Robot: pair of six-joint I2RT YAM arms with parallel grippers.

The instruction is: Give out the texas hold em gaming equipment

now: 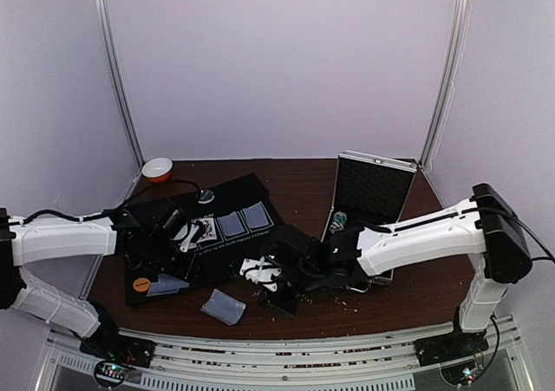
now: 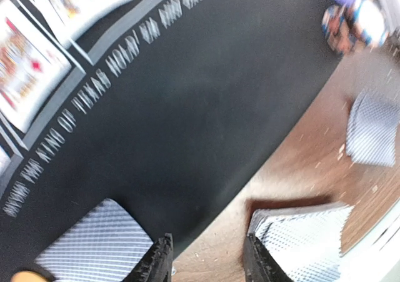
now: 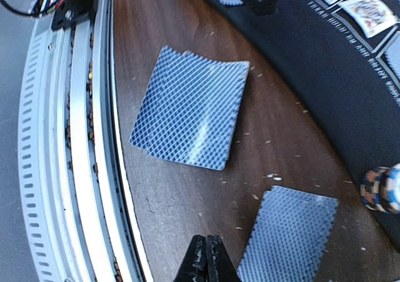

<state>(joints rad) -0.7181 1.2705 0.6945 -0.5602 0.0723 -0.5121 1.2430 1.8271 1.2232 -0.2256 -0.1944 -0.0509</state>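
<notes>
A black mat (image 1: 221, 265) lies on the brown counter (image 1: 390, 300). The left claw (image 2: 206, 258) hangs over the near edge of the mat. It is wide open and holds nothing. One card (image 2: 97, 241) lies back up on the mat, right by that edge. A pile of cards (image 2: 306, 241) lies just off the mat. Picture cards (image 2: 28, 66) lie face up farther in on the mat. The right claw (image 3: 206, 256) is squeezed tight with nothing in it, just off the mat. Two cards (image 3: 190, 107) lie back up beside the mat there. Striped chips (image 3: 382, 188) sit at the mat's edge.
</notes>
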